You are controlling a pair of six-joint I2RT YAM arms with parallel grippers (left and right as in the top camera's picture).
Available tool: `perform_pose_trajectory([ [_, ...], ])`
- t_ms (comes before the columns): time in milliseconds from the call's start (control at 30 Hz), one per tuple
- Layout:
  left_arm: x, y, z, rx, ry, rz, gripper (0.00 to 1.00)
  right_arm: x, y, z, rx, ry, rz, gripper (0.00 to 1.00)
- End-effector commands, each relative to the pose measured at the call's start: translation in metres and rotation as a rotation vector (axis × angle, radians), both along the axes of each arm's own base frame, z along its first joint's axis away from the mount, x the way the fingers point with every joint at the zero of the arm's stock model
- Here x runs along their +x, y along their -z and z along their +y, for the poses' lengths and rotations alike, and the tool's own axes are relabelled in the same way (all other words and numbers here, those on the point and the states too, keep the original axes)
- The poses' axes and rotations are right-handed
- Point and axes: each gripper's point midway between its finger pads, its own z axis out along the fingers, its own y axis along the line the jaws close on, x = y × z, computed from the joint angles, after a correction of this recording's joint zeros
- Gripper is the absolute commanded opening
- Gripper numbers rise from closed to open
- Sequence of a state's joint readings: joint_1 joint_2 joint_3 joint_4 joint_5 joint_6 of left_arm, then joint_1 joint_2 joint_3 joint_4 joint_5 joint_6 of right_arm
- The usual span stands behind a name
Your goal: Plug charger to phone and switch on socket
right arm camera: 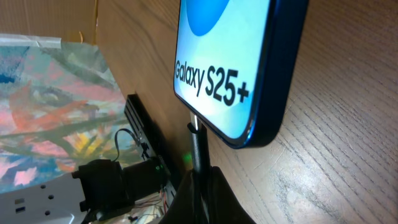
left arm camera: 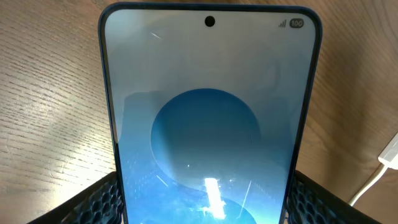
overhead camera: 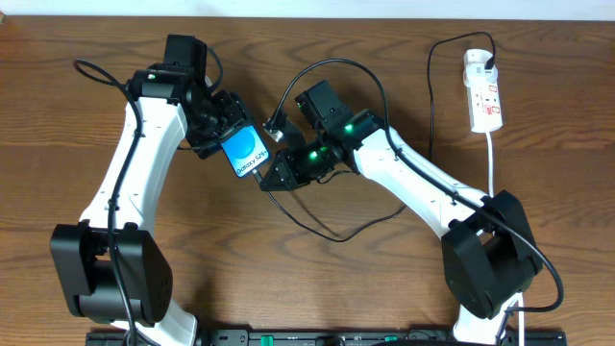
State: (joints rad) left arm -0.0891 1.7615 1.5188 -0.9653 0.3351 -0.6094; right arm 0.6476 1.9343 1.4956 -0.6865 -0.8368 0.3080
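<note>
My left gripper (overhead camera: 229, 142) holds the phone (overhead camera: 244, 152), which is lifted off the table with its blue screen up. In the left wrist view the phone (left arm camera: 208, 124) fills the frame, and a black finger (left arm camera: 93, 202) presses each long edge. My right gripper (overhead camera: 273, 176) is shut on the charger (overhead camera: 332, 231) just behind its tip. In the right wrist view the charger's connector (right arm camera: 195, 127) meets the lower edge of the phone (right arm camera: 230, 56) marked "Galaxy S25+". How deep the connector sits is hidden. The socket (overhead camera: 483, 93) lies far right with the black plug (overhead camera: 479, 60) in it.
The charger's slack loops over the table between the arms and runs up the right side to the socket. The socket's white cord (overhead camera: 493, 159) trails toward the right arm's base (overhead camera: 490, 255). A black rail (overhead camera: 317, 337) lines the front edge.
</note>
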Motion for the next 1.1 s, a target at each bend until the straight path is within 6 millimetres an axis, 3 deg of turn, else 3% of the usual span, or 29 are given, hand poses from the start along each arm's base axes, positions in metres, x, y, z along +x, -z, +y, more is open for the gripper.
perform_pose_trajectory([
  [0, 0.0021, -0.0120, -0.0021, -0.014, -0.001, -0.028, 0.07, -0.0006, -0.0168, 0.0007, 0.026, 0.003, -0.024, 0.01],
  [400, 0.0022, -0.0119, -0.0020, -0.014, -0.001, -0.028, 0.07, 0.0077, -0.0158, -0.0081, 0.019, 0.030, -0.014, 0.01],
  [1067, 0.0021, -0.0119, -0.0022, -0.015, -0.001, -0.028, 0.07, 0.0084, -0.0164, -0.0068, 0.022, 0.031, -0.018, 0.01],
])
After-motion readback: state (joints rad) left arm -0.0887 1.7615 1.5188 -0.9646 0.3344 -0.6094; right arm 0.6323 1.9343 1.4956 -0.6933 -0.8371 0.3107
